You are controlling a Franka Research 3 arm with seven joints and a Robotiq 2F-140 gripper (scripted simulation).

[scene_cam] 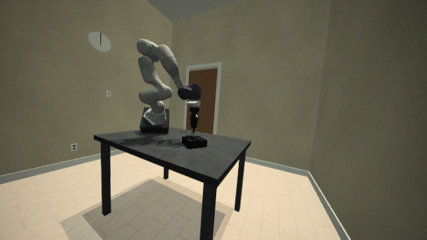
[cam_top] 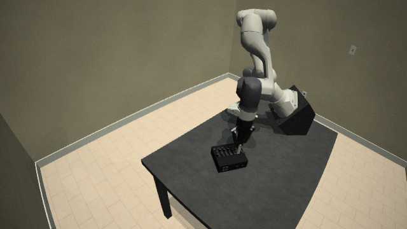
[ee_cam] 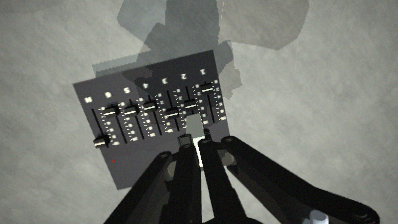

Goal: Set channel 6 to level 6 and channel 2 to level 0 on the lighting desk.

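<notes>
The lighting desk [cam_top: 229,161] [scene_cam: 197,143] [ee_cam: 141,165] is a small black box that stands on its feet near the middle of the table. In the wrist view its numbers run from 1 on the right up toward the left. The channel 2 cap [ee_cam: 190,104] sits in the upper half of its track, and the channel 6 cap [ee_cam: 111,109] higher, near the top of its own. The leftmost cap [ee_cam: 102,141] sits low. My gripper [ee_cam: 195,125] [cam_top: 238,148] [scene_cam: 192,135] is shut and empty. It points down at the desk's top, with its tips by the near end of the channel 2 track, below the cap.
The dark table [cam_top: 270,191] [scene_cam: 173,157] bears only the desk and the robot's black base [cam_top: 297,117] [scene_cam: 154,126] at its far corner. The table's front edge lies a little beyond the desk in the top view.
</notes>
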